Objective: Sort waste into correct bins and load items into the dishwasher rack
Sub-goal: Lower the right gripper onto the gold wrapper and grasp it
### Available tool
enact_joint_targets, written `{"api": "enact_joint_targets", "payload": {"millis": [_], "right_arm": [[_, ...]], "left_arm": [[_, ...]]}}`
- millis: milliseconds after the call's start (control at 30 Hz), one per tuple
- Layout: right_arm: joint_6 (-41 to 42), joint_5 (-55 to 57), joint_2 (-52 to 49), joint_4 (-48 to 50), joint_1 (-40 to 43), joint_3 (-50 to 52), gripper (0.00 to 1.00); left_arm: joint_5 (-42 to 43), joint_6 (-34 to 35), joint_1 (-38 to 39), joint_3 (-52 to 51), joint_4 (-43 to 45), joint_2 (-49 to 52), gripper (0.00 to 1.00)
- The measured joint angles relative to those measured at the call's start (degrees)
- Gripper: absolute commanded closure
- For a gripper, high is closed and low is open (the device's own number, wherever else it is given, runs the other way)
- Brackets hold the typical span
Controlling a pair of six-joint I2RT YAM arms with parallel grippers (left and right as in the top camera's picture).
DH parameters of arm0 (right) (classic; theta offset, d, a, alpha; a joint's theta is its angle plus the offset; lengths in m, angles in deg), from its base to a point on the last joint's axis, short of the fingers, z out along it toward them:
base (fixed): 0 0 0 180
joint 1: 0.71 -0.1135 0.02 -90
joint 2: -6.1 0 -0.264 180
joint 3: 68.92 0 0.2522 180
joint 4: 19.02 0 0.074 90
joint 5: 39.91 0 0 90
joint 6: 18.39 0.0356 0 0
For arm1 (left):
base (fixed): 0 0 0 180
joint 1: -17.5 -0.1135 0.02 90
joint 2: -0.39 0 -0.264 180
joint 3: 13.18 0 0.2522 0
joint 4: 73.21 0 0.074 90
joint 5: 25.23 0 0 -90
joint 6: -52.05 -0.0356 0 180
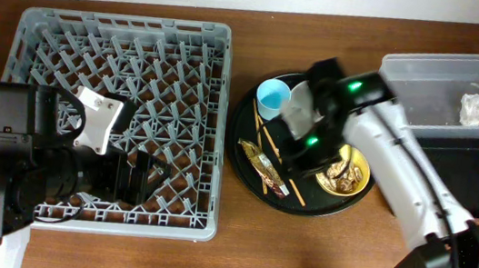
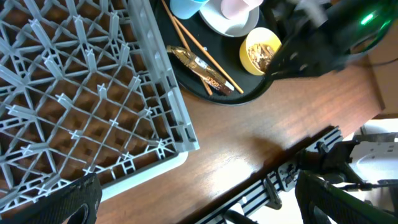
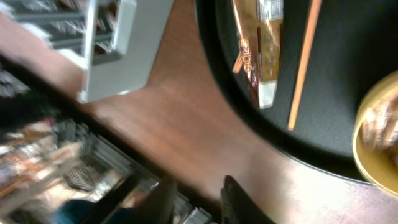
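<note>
While the left gripper [image 1: 138,176] gapes wide and empty over the dishwasher rack [image 1: 123,37], the wrapper [image 1: 263,166] lies on the round tray [image 1: 243,121], long axis far-left to near-right, just left of the nearer, narrowed, seemingly empty right gripper [image 3: 198,199].

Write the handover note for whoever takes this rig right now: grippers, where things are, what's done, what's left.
Left gripper: open, holding nothing, over the rack.
Right gripper: raised, by the yellow bowl. The view is blurred, so open or shut is unclear; nothing is seen in it.
Done: tissue is in the clear tub.
Left: wrapper and food scraps (in the bowl) go to the bins; the black tray sits beside the tub. Blue cup, pink cup on the plate, bowl and chopsticks are all on the round tray, none racked yet.
</note>
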Motion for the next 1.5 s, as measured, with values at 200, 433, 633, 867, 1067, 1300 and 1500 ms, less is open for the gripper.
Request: {"api": "enact_joint_targets", "payload": {"millis": [200,433,633,867,1067,1300,1500], "right_arm": [[3.91,8.33,-0.04,10.05,-8.35,5.70,0.55],[5.01,14.47,-0.04,19.54,-9.55,14.10,0.50],[5.35,18.71,-0.11,30.40,-9.55,22.29,0.41],[5.49,20.92,-0.11,37.38,-9.55,27.32,0.40],[5.66,21.49,-0.11,39.43,-9.55,29.88,0.49],[6.27,21.40,-0.11,39.36,-9.55,29.88,0.56],[6.62,21.00,-0.11,39.17,-9.55,29.88,0.61]], "left_arm": [[0.00,0.00,0.02,0.00,-0.07,0.00,0.01],[0.00,0.00,0.02,0.00,-0.07,0.00,0.01],[0.00,0.00,0.02,0.00,-0.07,0.00,0.01],[0.00,0.00,0.02,0.00,-0.07,0.00,0.01],[0.00,0.00,0.02,0.00,-0.07,0.00,0.01],[0.00,0.00,0.02,0.00,-0.07,0.00,0.01],[0.00,0.00,0.02,0.00,-0.04,0.00,0.01]]}}
